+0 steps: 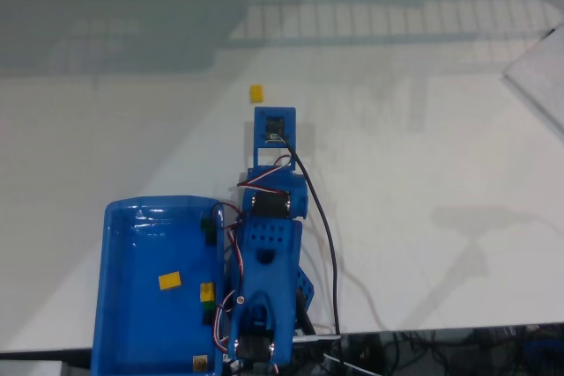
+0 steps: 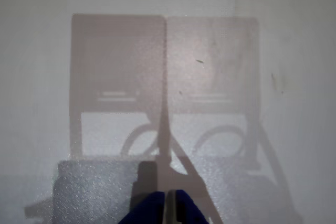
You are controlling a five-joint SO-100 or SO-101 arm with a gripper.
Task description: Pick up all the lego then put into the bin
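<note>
Lego bricks (image 1: 169,281) already lie in the blue bin (image 1: 123,217) at the desk's (image 1: 423,244) near-left corner, several yellow and a few dark ones along its right wall, while one yellow brick (image 1: 256,92) sits alone toward the desk's far edge, just beyond the arm's tip. It looks tiny, light, rigid and slick, so I judge it best pinched squarely across two flat opposite sides, since it could squirt out. In the wrist view the claw (image 2: 169,208) hangs with its jaws closed on nothing.
</note>
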